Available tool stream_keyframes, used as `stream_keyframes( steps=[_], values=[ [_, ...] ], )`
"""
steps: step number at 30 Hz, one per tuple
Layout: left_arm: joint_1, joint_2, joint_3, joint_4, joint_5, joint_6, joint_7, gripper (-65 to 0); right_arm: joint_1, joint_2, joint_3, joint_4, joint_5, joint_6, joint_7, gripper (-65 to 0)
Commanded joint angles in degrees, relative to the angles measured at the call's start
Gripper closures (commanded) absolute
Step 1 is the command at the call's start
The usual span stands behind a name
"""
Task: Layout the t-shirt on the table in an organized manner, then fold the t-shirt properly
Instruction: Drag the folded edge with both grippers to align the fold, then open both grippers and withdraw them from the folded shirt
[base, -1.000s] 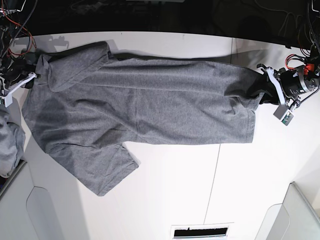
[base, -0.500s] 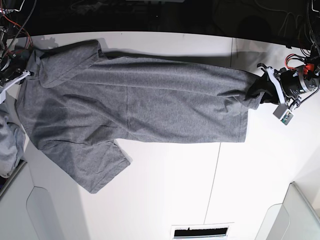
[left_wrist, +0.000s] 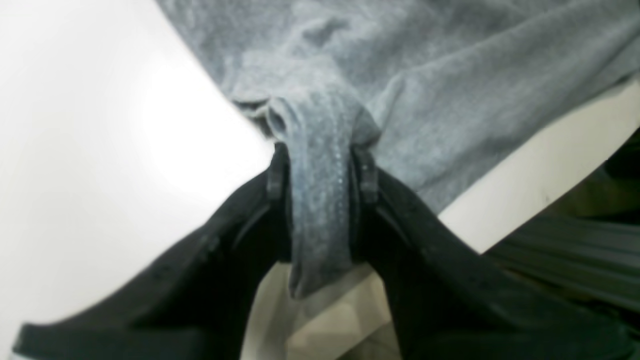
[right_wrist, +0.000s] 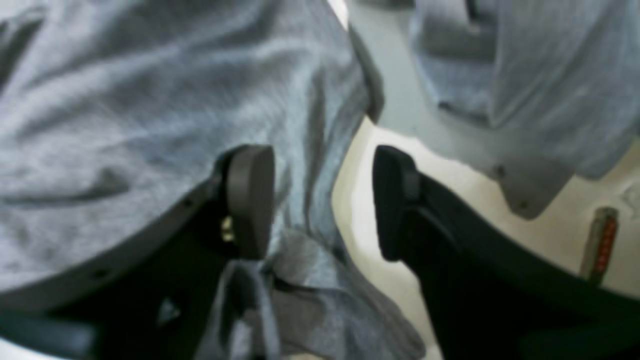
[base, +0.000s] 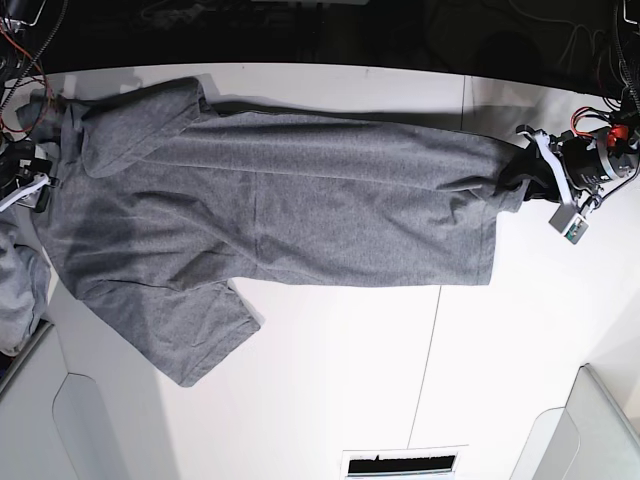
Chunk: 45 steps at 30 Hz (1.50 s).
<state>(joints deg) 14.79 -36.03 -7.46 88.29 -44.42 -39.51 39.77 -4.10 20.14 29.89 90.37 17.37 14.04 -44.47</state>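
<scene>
The heather-grey t-shirt (base: 280, 210) lies stretched lengthwise across the white table (base: 340, 380), one sleeve (base: 195, 335) spread toward the front left. At the shirt's right end my left gripper (base: 527, 175) is shut on a bunched corner of the hem; the left wrist view shows that bunch of the t-shirt (left_wrist: 320, 210) pinched in the left gripper (left_wrist: 320, 175). My right gripper (base: 35, 185) is at the shirt's left end. In the right wrist view the right gripper (right_wrist: 322, 200) is open, and a loose edge of the t-shirt (right_wrist: 150, 100) lies between its pads (right_wrist: 250, 200).
A paler grey cloth bundle (base: 15, 290) hangs off the table's left edge, also seen as cloth (right_wrist: 525, 75) beyond the right gripper. Light grey bins stand at the front left (base: 40, 420) and front right (base: 595, 430). A thin seam (base: 428, 360) crosses the table.
The right gripper pulled the shirt's left end further left, then opened and let go of it. The left gripper stayed shut on the hem, almost still.
</scene>
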Motion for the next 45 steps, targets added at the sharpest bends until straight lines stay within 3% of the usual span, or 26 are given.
stream_keyframes(
  steps=[1,3,7,9,11,18,25,31,32,34,36,42,45],
  values=[
    [-0.35,-1.09,-0.48,-0.04,-0.72,-0.49,-1.64,-18.1,0.59,1.09,0.48,1.55,1.62,-0.17,0.20,-31.7],
    [-0.35,-1.09,-0.48,-1.18,-0.72,-0.49,-2.40,-18.1,0.57,0.94,0.48,1.86,4.83,-0.04,-1.01,-31.6],
    [-0.35,-1.09,-0.48,-2.19,-0.70,-0.49,-2.47,-18.1,0.39,-0.46,0.46,1.86,9.68,3.72,-3.43,-30.0],
    [-0.35,-1.09,-0.48,-2.40,-0.70,-0.49,-2.47,-18.1,-0.22,-1.68,0.46,1.84,9.64,4.37,-3.37,-18.2],
    [-0.37,-1.09,-0.48,-2.99,-0.68,-0.49,-2.51,-18.1,-1.55,-2.60,0.46,1.79,9.11,4.28,-2.54,0.0],
    [-0.33,-1.01,-0.48,-6.51,-0.50,-0.49,-4.37,-18.1,-7.23,-3.50,0.46,1.62,4.04,4.35,3.43,0.0],
    [-0.35,1.38,-0.48,-9.77,3.41,-0.49,-5.97,-18.2,-8.00,-3.50,0.46,-4.98,4.74,4.44,4.79,0.0],
    [-0.48,1.70,-0.48,-9.77,3.34,-0.49,-5.66,-18.3,-8.02,-3.48,0.55,-1.79,4.76,5.66,4.94,0.0],
    [-0.48,1.70,-0.48,-9.77,3.32,-0.49,-5.33,-20.4,-8.02,-3.48,0.70,-0.44,5.07,5.66,4.79,-1.6],
    [-0.48,1.70,-0.48,-9.77,3.23,-0.49,-4.74,-26.9,-8.02,-3.48,1.53,2.67,6.45,5.68,4.00,-18.2],
    [-0.48,1.68,-0.48,-9.77,3.23,-0.49,-4.20,-31.3,-8.02,-3.48,2.86,5.88,7.10,5.68,2.82,-27.4],
    [-0.48,1.70,-0.48,-9.77,2.80,-0.49,-2.43,-31.8,-9.01,-3.43,11.19,7.61,6.56,5.68,1.18,-28.0],
    [-0.46,1.73,-0.48,-9.77,0.59,-0.49,-1.99,-31.8,-11.82,-3.41,14.80,6.86,9.07,5.90,1.20,-28.6]
  ],
)
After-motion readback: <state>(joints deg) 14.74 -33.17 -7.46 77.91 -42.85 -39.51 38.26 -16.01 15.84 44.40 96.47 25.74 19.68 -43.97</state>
